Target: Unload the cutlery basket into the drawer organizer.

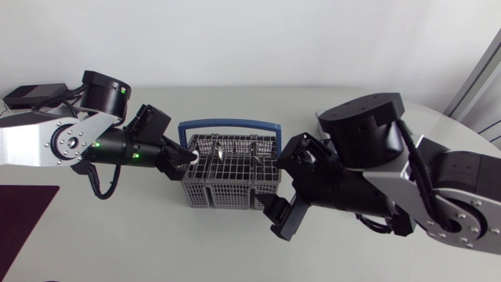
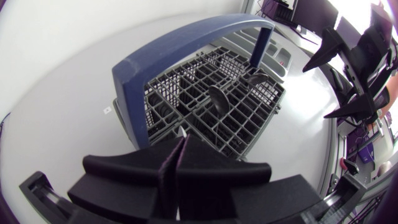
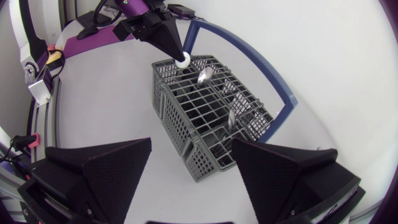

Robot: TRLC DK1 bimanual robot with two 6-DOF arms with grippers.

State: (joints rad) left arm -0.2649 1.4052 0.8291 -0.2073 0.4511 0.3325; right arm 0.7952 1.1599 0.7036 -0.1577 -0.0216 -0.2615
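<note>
A grey cutlery basket with a blue handle stands mid-table. Metal cutlery stands in its far compartments, including a spoon. My left gripper is at the basket's left end, shut on the white end of a piece of cutlery that sticks up from a corner compartment. My right gripper hovers open at the basket's right end with nothing between its fingers. A drawer organizer is in view behind the basket, at its right end.
A dark purple mat lies at the table's front left. A black box sits at the back left, behind my left arm.
</note>
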